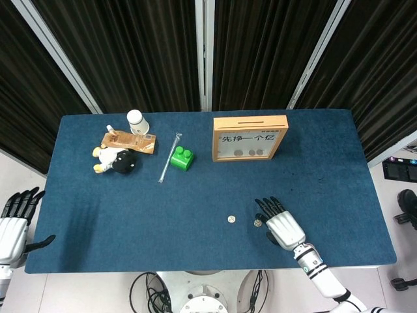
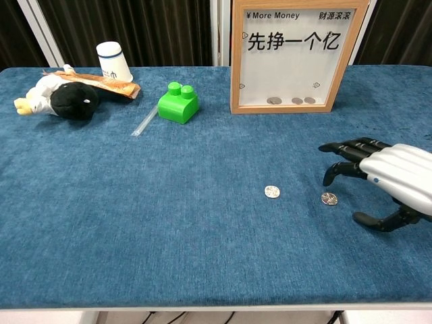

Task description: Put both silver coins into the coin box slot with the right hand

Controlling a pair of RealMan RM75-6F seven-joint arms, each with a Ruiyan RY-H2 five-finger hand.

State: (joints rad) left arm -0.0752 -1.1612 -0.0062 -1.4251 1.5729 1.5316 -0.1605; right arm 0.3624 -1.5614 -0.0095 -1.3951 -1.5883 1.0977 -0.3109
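Two silver coins lie on the blue table near its front: the left coin [image 1: 230, 219] [image 2: 272, 192] and the right coin [image 1: 257, 222] [image 2: 329, 198]. My right hand [image 1: 280, 225] [image 2: 388, 177] hovers just right of the right coin, fingers spread and holding nothing, with its fingertips [image 2: 329, 181] above and beside that coin. The wooden coin box [image 1: 249, 137] [image 2: 291, 55] stands upright at the back, its slot [image 1: 249, 120] on top, with several coins behind its window. My left hand [image 1: 13, 223] is open off the table's left front corner.
At the back left are a white cup [image 1: 137, 120], a brown packet [image 1: 130, 141] and a black-and-white plush toy [image 1: 116, 160]. A clear straw [image 1: 170, 157] and a green block [image 1: 182, 158] lie left of the coin box.
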